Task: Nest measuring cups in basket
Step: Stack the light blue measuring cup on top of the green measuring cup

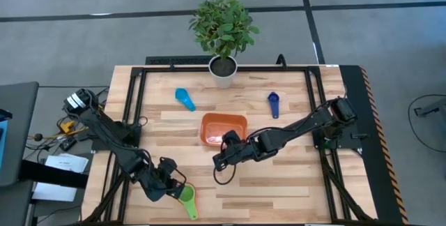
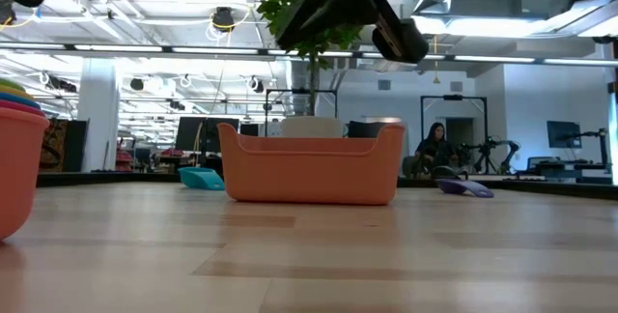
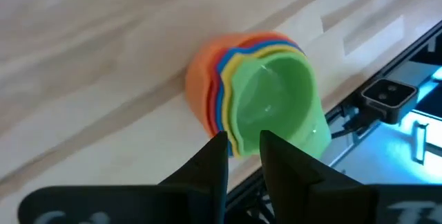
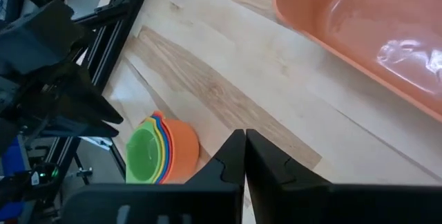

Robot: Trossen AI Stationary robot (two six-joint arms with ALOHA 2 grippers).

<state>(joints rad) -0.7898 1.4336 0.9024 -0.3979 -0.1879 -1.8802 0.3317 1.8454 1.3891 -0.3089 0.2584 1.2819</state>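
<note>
Several measuring cups (image 3: 262, 99) stand nested upright near the table's near left corner: orange outermost, green innermost (image 1: 187, 197). My left gripper (image 3: 243, 148) is open right at the stack's rim. The orange basket (image 1: 223, 130) sits at mid-table, nothing visible inside it. A light blue cup (image 1: 185, 99) and a navy cup (image 1: 274, 103) lie beyond it. My right gripper (image 4: 244, 148) is shut on nothing and hovers just near-side of the basket (image 4: 359, 37), pointing toward the stack (image 4: 162, 158). My left gripper comes slanting down at the stack from the table's left. Its fingertips (image 3: 217, 148) stand on either side of the rim edge (image 3: 238, 144) of the inner cups. Whether they touch it I cannot tell. The stack rests on its base on the table.
A white plant pot (image 1: 223, 71) with a leafy plant stands at the far edge. Black frame rails (image 1: 136, 114) run along the table's left and right sides. Bare wood lies between the stack and the basket (image 2: 311, 163).
</note>
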